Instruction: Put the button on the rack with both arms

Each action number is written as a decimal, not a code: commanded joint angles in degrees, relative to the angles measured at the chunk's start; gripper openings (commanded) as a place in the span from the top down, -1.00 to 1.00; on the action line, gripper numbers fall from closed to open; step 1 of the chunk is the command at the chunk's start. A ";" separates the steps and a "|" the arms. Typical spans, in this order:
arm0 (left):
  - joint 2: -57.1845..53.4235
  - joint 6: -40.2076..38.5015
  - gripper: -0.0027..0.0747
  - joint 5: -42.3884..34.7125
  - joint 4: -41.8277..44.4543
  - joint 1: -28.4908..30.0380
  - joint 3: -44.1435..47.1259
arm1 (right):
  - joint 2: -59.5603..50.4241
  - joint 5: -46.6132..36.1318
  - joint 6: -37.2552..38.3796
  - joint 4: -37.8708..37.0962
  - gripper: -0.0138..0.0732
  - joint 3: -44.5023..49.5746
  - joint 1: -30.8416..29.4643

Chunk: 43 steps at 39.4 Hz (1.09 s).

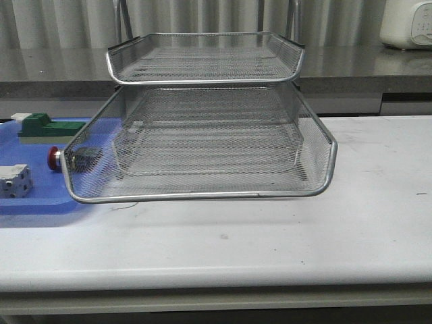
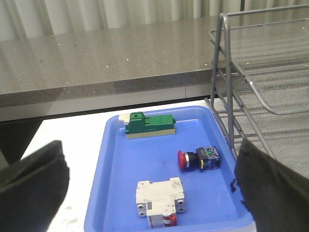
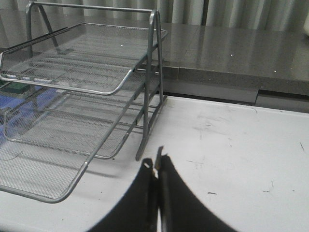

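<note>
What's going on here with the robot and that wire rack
Nothing is being held yet. The button lies on its side in the blue tray, beside a green block and a white-grey breaker. The left gripper hangs open short of the tray. The right gripper is shut and empty in front of the table, short of the rack.

Rack [image 1: 202, 135]: silver wire mesh, chrome rims and posts. Button [image 2: 199, 159]: red head, black-and-blue body, small green spot on top. Tray [image 2: 116, 169]: flat blue plastic. Block [image 2: 149, 125]: green over a cream base, white end tab. Breaker-like cube [image 2: 159, 202]: white-grey with a red tab. Table [image 1: 270, 243]: white, scuffed with dark marks. Counter [image 2: 96, 58]: speckled grey-brown stone. Gripper fingers [image 3: 170, 193]: matte black
</note>
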 commanded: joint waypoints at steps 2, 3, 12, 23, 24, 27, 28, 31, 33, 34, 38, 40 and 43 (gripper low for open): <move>0.46 0.00 -0.78 -4.92 -0.11 0.04 -2.23 | 0.42 -4.94 -0.12 0.48 0.94 -1.44 -0.24; 0.46 0.00 -0.78 -4.92 -0.11 0.04 -2.23 | 0.42 -4.94 -0.12 0.48 0.94 -1.44 -0.24; 0.46 0.00 -0.78 -4.92 -0.11 0.04 -2.23 | 0.42 -4.94 -0.12 0.48 0.94 -1.44 -0.24; 0.46 0.00 -0.78 -4.92 -0.27 0.04 -2.38 | 0.42 -4.94 -0.12 0.48 0.94 -1.44 -0.24; 0.75 0.00 -0.78 -4.80 -0.27 0.04 -2.67 | 0.42 -4.94 -0.12 0.48 0.94 -1.44 -0.24; 2.24 0.00 -0.78 -3.51 -0.27 0.04 -4.60 | 0.42 -4.94 -0.12 0.48 0.94 -1.44 -0.24; 3.23 0.00 -0.78 -2.98 -0.27 0.04 -5.36 | 0.42 -4.94 -0.12 0.48 0.94 -1.44 -0.24; 7.08 0.00 -0.78 -0.96 -0.27 0.04 -8.54 | 0.42 -4.94 -0.12 0.48 0.94 -1.44 -0.24; 10.69 0.00 -0.78 1.42 0.07 0.04 -11.27 | 0.42 -4.94 -0.12 0.48 0.94 -1.44 -0.24; 12.19 0.00 -0.78 2.29 0.09 0.04 -12.30 | 0.42 -4.94 -0.12 0.48 0.94 -1.44 -0.24; 19.68 1.85 -0.78 7.32 0.20 0.04 -18.03 | 0.42 -4.94 -0.12 0.48 0.94 -1.44 -0.24; 24.46 3.25 -0.78 10.52 0.20 0.04 -21.11 | 0.42 -4.94 -0.12 0.48 0.94 -1.44 -0.24; 31.24 5.16 -0.78 15.87 0.20 0.04 -26.36 | 0.42 -4.94 -0.12 0.48 0.94 -1.44 -0.24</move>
